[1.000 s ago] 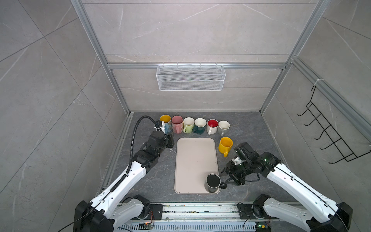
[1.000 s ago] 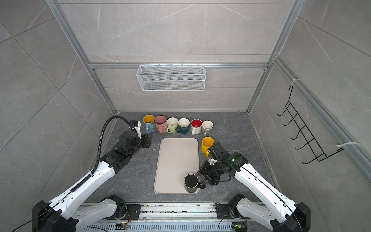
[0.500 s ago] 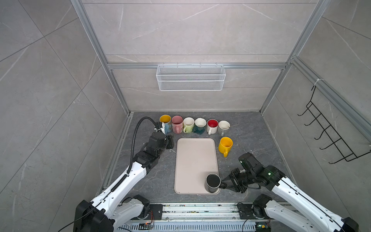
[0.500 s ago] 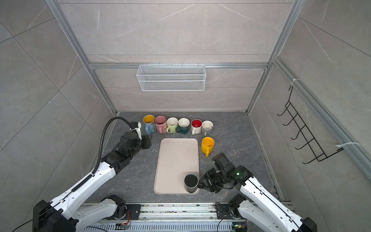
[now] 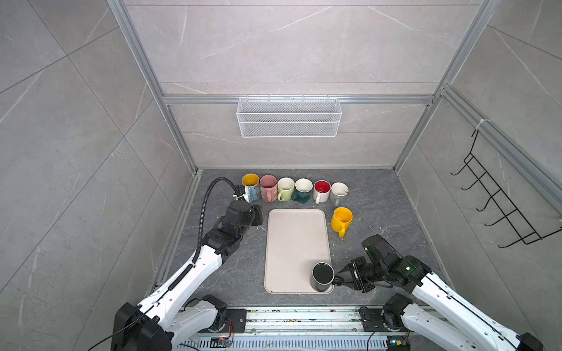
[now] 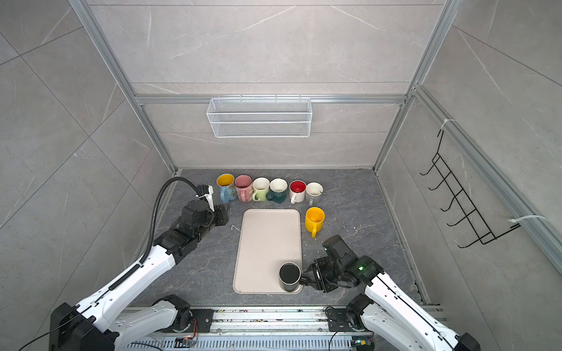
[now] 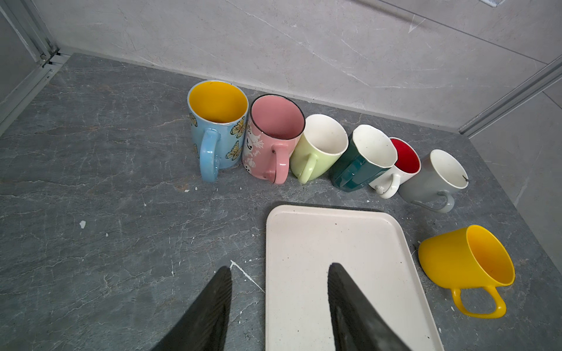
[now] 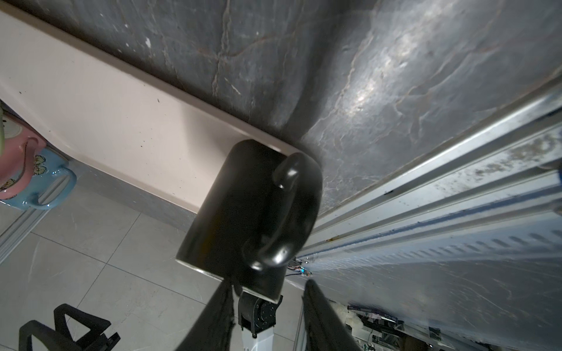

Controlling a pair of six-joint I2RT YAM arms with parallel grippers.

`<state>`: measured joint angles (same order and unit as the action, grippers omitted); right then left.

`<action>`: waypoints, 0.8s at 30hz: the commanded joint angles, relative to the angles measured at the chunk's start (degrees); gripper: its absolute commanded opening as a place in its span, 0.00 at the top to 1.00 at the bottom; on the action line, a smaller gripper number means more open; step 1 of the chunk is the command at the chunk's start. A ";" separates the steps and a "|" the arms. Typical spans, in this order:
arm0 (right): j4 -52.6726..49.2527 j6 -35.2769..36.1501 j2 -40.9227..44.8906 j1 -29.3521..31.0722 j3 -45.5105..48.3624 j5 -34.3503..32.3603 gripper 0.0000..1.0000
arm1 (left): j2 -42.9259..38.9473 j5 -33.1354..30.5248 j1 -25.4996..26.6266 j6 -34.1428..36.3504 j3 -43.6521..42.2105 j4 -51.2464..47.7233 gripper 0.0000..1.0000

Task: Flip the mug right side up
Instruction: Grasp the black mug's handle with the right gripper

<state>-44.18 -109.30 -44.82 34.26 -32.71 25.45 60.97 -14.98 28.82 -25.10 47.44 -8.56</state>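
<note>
A black mug [image 5: 322, 276] [image 6: 289, 277] stands on end in the near right corner of the beige tray [image 5: 295, 243] [image 6: 267, 243]. Its upper end shows as a dark disc with a thin pale rim; I cannot tell whether that is mouth or base. Its handle [image 8: 279, 218] points toward my right gripper [image 5: 340, 275] [image 6: 304, 277] [image 8: 266, 284], whose open fingers straddle the handle's end without clamping it. My left gripper [image 5: 258, 214] [image 6: 224, 214] [image 7: 278, 267] hovers open and empty just left of the tray's far left corner.
Several upright mugs [image 5: 295, 190] [image 7: 273, 136] line the back wall. A yellow mug [image 5: 341, 220] [image 7: 468, 264] stands right of the tray. A wire basket [image 5: 289, 117] hangs on the back wall, a hook rack [image 5: 498, 206] on the right wall. A metal rail [image 8: 441, 188] runs along the front.
My right gripper has dropped toward the front edge, slid in to the black mug's handle and narrowed its jaws. The left arm and the mug have not moved.
</note>
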 commanded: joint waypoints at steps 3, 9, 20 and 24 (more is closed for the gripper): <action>2.63 -1.66 -3.95 -0.16 -0.24 0.03 0.59 | -1.25 -1.54 -0.35 0.46 0.15 0.76 0.46; 4.34 -1.27 -6.71 -0.16 -0.37 0.64 0.59 | -1.44 -1.84 -0.42 0.69 0.06 0.48 0.46; 9.28 -0.47 -10.90 -0.15 0.69 2.69 0.61 | -1.53 -2.32 -0.43 0.79 -0.25 0.12 0.46; 10.23 0.60 -13.03 -0.16 0.37 3.79 0.62 | -1.47 -2.43 -0.38 0.95 -0.29 -0.31 0.46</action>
<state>-35.20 -109.56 -56.77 34.15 -32.67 27.83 60.88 -16.47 28.82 -24.88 47.29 -8.97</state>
